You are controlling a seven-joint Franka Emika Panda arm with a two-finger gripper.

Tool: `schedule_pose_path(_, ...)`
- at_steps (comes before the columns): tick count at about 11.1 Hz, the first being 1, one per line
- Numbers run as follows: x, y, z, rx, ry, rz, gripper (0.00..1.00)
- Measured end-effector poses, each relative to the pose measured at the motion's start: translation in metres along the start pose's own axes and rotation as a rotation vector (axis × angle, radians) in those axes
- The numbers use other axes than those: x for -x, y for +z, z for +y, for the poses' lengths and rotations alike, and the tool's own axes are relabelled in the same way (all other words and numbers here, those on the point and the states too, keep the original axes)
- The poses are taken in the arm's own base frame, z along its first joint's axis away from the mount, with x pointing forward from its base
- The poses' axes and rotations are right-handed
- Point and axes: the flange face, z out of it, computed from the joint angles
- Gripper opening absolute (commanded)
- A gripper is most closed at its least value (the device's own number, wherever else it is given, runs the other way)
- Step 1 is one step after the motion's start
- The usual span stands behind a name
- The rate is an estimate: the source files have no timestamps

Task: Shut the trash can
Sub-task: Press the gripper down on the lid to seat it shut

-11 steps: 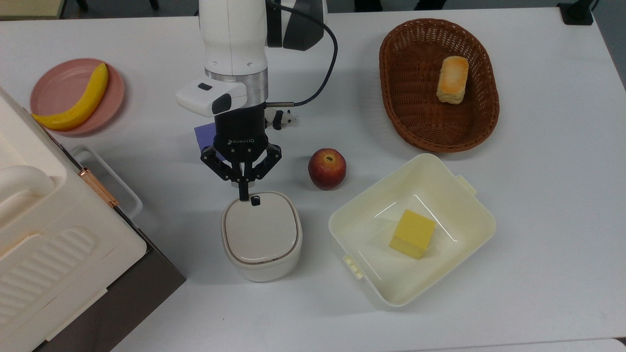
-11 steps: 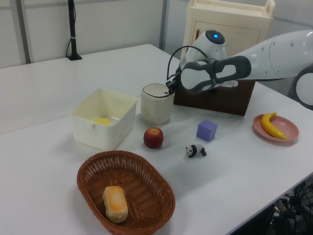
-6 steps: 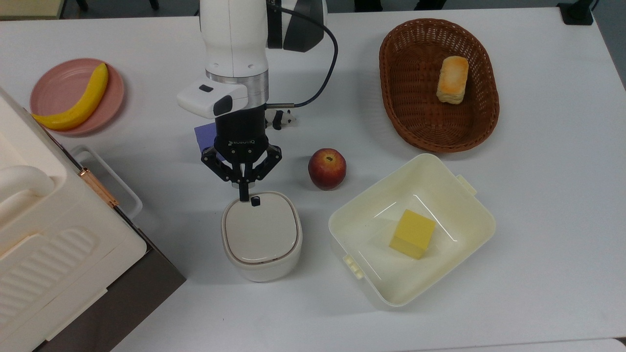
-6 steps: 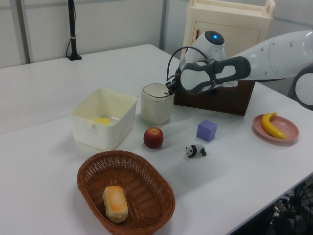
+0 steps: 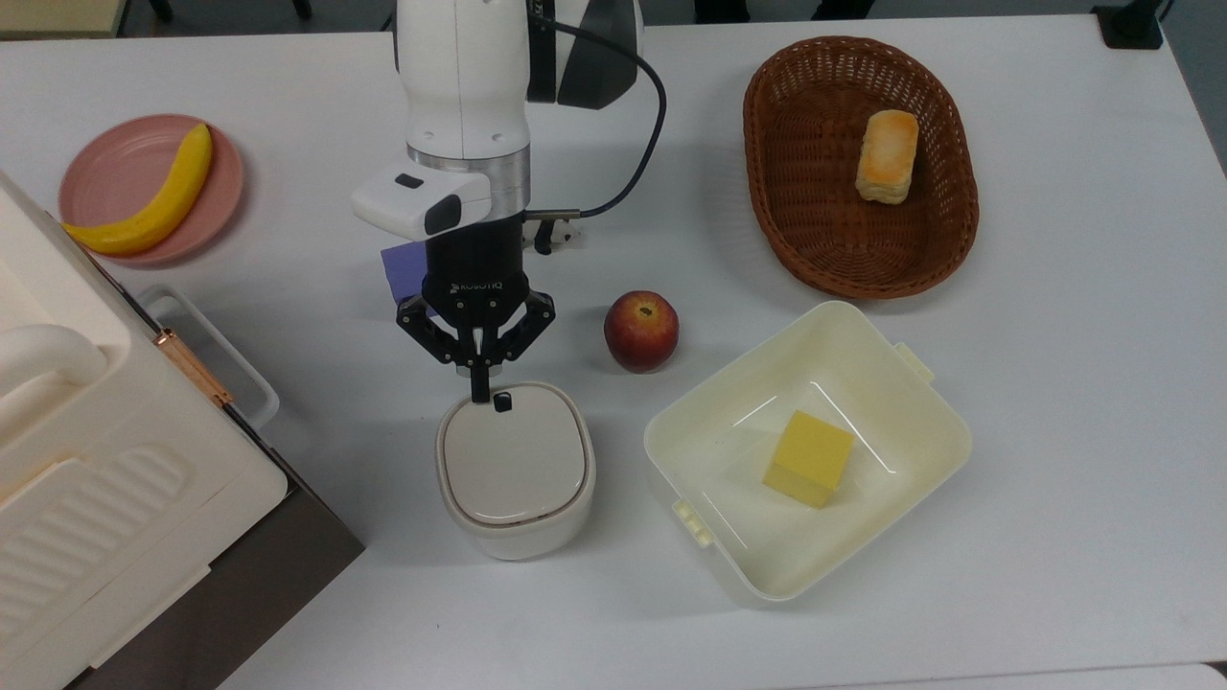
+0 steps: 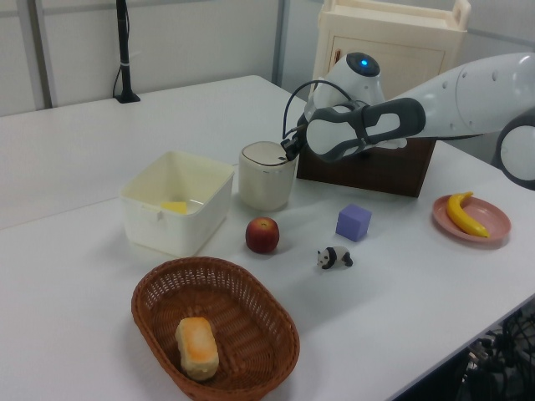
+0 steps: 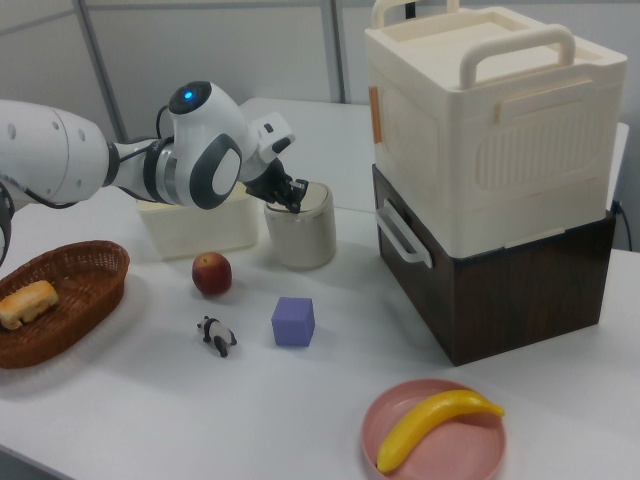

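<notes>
Trash can [image 5: 516, 470] near the middle of the white table [image 5: 1054, 431], lid down flat, small black button [image 5: 501, 403] at the lid's far edge in the top view. Gripper [image 5: 478, 388] right there at that edge, fingers pressed together into one narrow tip, touching or just above the rim beside the button; holding nothing. To the top view's right, an apple [image 5: 640, 331], then a pale-yellow tub [image 5: 920, 450] with a yellow block [image 5: 808, 458] inside. Further off, a wicker basket [image 5: 949, 230] with a bread roll [image 5: 887, 156]. Behind the gripper, a purple cube [image 6: 354, 222] and a toy panda [image 6: 335, 257]. On the top view's left, a big cream ribbed box [image 7: 490, 120] on a dark brown base [image 7: 520, 290], and a pink plate [image 5: 115, 168] with a banana [image 5: 153, 206]. Pale partition walls behind the table in the left view.
</notes>
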Motion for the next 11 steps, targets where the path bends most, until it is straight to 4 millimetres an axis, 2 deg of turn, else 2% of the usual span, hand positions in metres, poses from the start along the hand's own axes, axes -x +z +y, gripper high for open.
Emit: schedule_pose_path(11,-0.0031,0.0017,-0.0025,0.008,-0.023,0.003,0.0)
